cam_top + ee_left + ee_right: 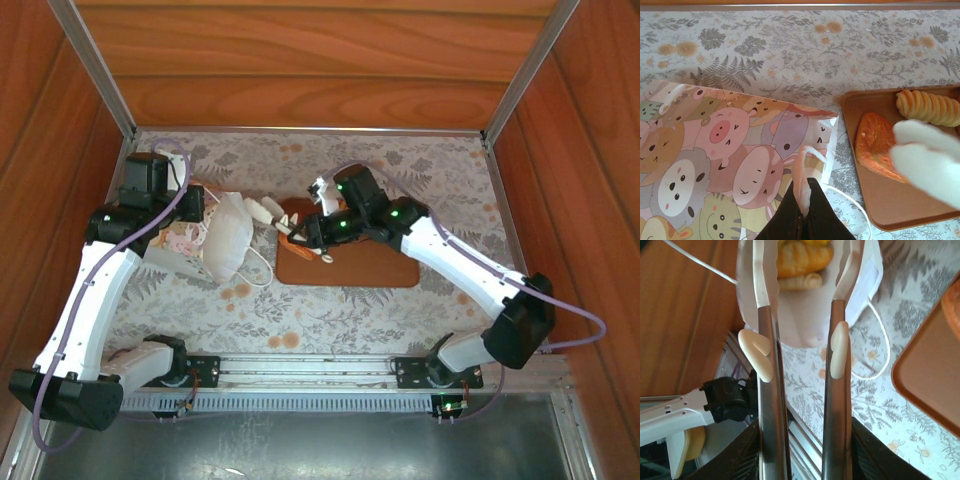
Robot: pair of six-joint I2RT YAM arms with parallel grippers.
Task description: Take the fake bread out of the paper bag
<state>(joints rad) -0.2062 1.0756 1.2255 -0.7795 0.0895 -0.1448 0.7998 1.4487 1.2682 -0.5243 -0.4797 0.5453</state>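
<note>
the flowered table cloth [400, 170] is lying under everything, and the brown tray [370, 268] is sitting on it just beneath the right arm's wrist. the paper bag [715, 150], white with cartoon pigs and bears printed on its side, is lying on the cloth ahead of the left gripper [802, 207]. that gripper's dark jaws are pressing tight together on a pale strip of the bag's edge, so it is clamping the bag.

the right gripper [804, 267] is pointing towards the bag's open mouth. its two long jaws are standing apart, with their white tips still outside the paper rim. fake bread [800, 257] is resting deep in the bag, squarely beyond those tips: a golden ridged piece with a pale roll below it. a gap is showing on either side, so the jaws are not closing on anything.

on the tray, off to the right of the left jaws, a ridged roll [930, 106] is lying at the far edge. an orange-brown pastry [875, 142] is sitting nearer, partly behind the blurred white fingers [930, 162] of the right gripper. a thin white cord handle [882, 347] is looping on the cloth just right of the right jaws.
</note>
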